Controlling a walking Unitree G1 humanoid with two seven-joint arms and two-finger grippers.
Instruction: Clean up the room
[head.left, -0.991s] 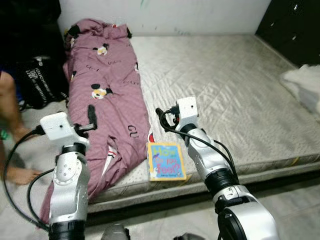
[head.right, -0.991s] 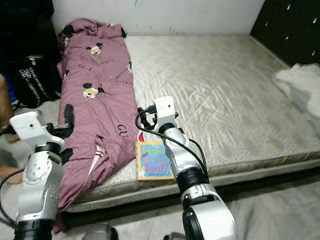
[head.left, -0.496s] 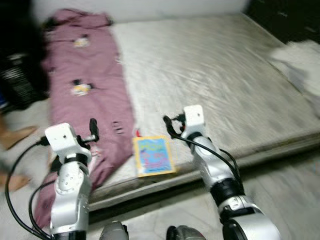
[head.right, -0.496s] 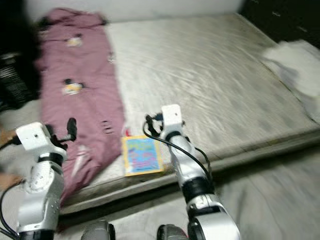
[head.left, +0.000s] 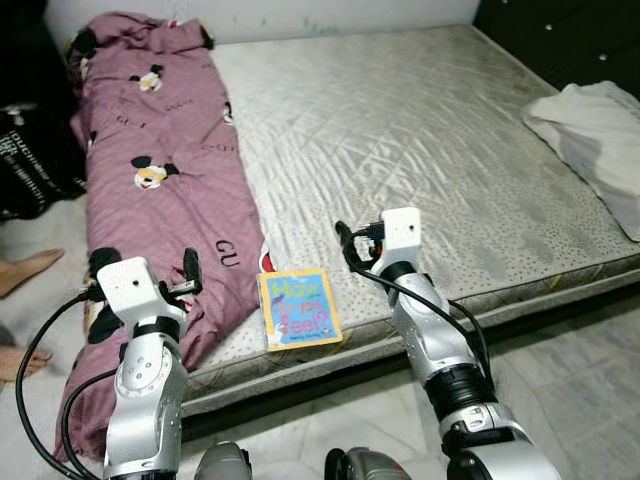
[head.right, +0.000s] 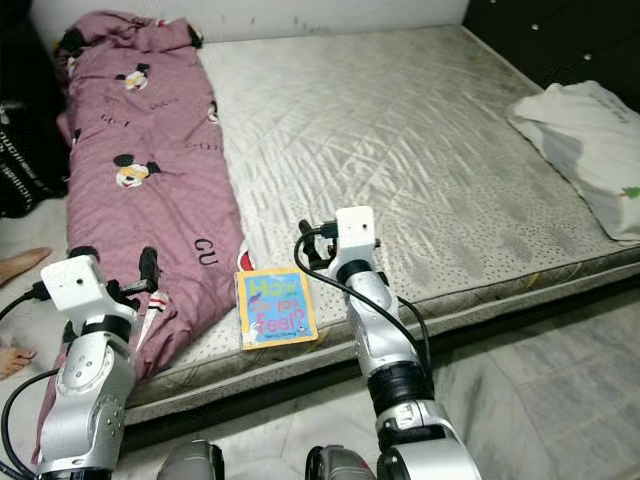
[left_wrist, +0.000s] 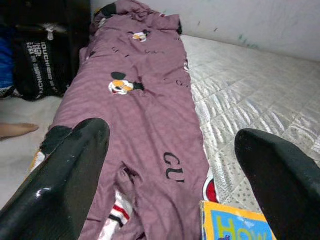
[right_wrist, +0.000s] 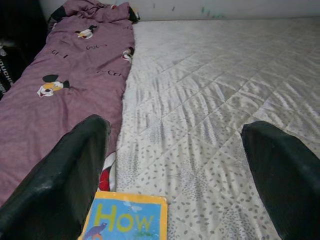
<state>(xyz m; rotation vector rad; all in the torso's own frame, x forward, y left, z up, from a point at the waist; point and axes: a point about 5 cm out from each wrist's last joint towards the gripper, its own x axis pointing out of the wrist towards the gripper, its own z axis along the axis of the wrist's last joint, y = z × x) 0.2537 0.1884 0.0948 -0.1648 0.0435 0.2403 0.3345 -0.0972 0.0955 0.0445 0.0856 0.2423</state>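
Both hands spread, left hand (left_wrist: 170, 165) over mauve cartoon-print blanket (head.left: 160, 190), right hand (right_wrist: 175, 165) just beyond bright yellow-and-blue picture book (head.left: 297, 308), on grey quilted mattress (head.left: 420, 160)

Mauve cartoon-mouse blanket (head.left: 165, 190) — grey quilted mattress (head.left: 420, 150).

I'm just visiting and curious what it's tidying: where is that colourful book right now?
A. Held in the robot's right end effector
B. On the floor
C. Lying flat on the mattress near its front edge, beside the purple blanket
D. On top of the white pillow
C: the book lies flat on the mattress near its front edge, beside the purple blanket, with both end effectors open and empty.
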